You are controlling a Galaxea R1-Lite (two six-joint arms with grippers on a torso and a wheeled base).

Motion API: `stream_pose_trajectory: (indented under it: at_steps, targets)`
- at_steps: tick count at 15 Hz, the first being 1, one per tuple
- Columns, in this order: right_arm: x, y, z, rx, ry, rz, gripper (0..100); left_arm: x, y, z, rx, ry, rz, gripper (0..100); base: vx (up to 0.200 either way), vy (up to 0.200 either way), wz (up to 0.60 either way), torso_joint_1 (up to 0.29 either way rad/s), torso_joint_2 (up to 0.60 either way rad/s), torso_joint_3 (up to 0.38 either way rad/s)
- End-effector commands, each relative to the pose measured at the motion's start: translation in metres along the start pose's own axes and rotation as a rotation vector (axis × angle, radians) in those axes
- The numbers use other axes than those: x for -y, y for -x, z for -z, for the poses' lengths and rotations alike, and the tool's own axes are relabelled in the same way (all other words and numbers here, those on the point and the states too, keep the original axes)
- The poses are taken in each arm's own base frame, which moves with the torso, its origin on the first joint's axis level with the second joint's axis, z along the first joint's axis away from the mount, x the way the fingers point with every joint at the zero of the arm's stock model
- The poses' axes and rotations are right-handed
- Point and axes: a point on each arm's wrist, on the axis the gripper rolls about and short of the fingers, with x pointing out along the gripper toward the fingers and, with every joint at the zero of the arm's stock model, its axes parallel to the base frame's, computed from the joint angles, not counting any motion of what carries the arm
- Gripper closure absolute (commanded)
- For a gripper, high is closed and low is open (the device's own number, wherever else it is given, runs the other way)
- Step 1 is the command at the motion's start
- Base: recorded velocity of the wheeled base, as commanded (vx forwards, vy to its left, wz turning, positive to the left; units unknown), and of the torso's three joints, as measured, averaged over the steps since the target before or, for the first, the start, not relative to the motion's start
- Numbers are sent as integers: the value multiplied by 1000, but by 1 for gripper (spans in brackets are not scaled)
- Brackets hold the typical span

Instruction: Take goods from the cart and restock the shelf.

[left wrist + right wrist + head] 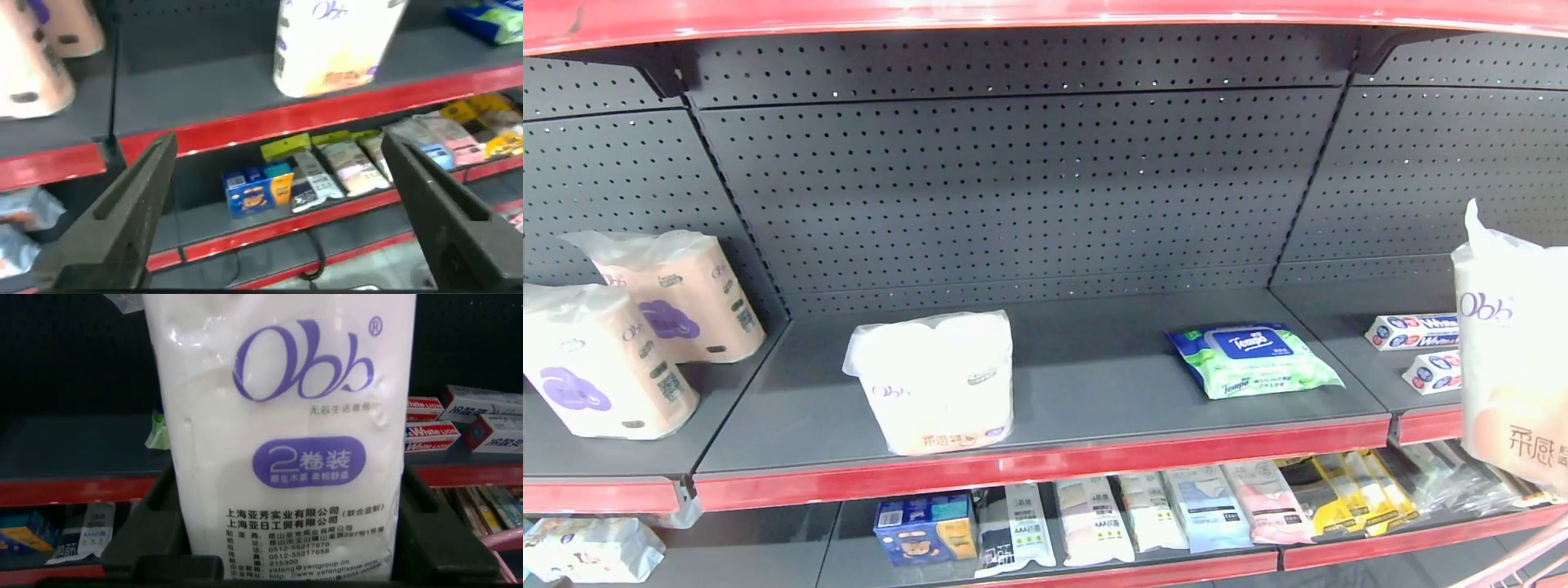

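- here we are at the shelf (1094, 384), and the right gripper (298, 539) has its fingers (159, 531) clamped on either side of the held pack (282, 441) of tissue rolls.
- that pack hangs upright in the air off the shelf's right end, not yet set down.
- the left gripper (290, 212) sits lower, fingers wide apart with nothing between them, facing the lower tier.
- on the shelf, a matching white pack (935, 380) stands near the front edge, and a wipes pack (1250, 359) lies flat to its right, well apart.
- we reckon the step in hand is the placing, and the bare stretch between those two looks like the natural home.
- to do it well, we'd keep the pack upright and carry it over the red lip (1045, 464) rather than into it.
- then we'd set the base flat beside the white pack, and only then let the fingers part.
- the wrap looks soft and slippery, so no hurry.
- mind the toothpaste boxes (1417, 331), they lie close to the path.
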Motion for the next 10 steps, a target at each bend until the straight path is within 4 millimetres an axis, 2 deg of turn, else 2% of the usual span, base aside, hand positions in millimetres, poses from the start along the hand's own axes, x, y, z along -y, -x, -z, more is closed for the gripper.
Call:
stream_pose_trajectory:
  at_steps: [1,3,6,10]
  targets:
    - [1,-2,-11,26,5,0,100,3,5,18,26,-15,-10,0,0,0,0,0,0,0]
    - [2,-3,-21,47,7,-2,100,1,8,21,62,-21,-155,0,0,0,0,0,0,0]
    - [2,-6,-23,47,9,-15,100,-1,8,21,57,-16,-273,0,0,0,0,0,0,0]
    - [0,-3,-15,36,2,-48,100,-4,9,21,69,-21,-442,0,0,0,0,0,0,0]
